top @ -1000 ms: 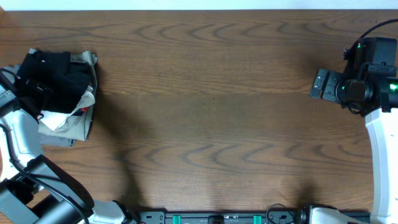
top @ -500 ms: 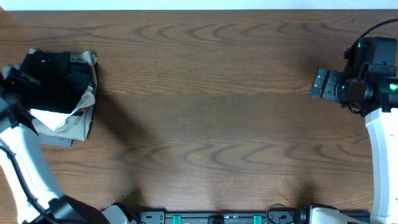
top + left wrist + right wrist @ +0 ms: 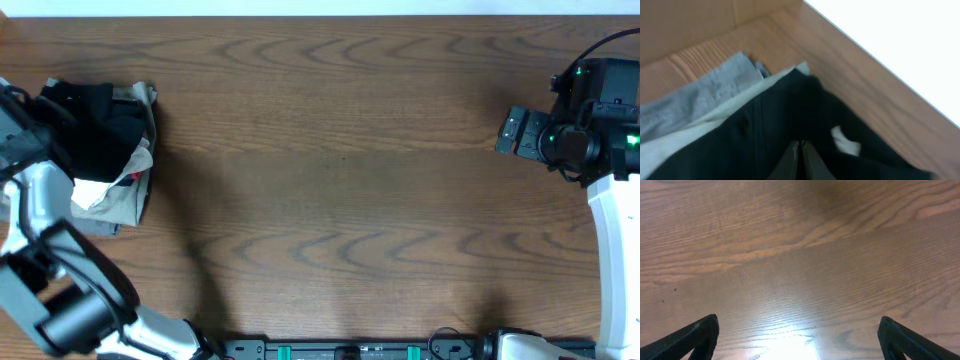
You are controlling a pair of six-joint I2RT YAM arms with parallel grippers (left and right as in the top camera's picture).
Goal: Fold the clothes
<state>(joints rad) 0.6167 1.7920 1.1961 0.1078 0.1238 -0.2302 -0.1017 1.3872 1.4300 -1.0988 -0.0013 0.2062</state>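
The shirt (image 3: 95, 125) lies bunched at the table's (image 3: 340, 150) left edge, the left gripper (image 3: 801, 150) clamped on its cloth; the right gripper (image 3: 513, 132), wide open and empty, stands far off.

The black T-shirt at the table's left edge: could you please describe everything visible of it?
The black T-shirt is soft, plain cloth, crumpled in a heap with a small pale label showing. It lies on top of a white garment and a grey-olive garment. The left end effector is shut on a fold of it.

Black T-shirt (image 3: 765, 130), grey garment (image 3: 700, 95), perhaps cream garment (image 3: 715, 117)
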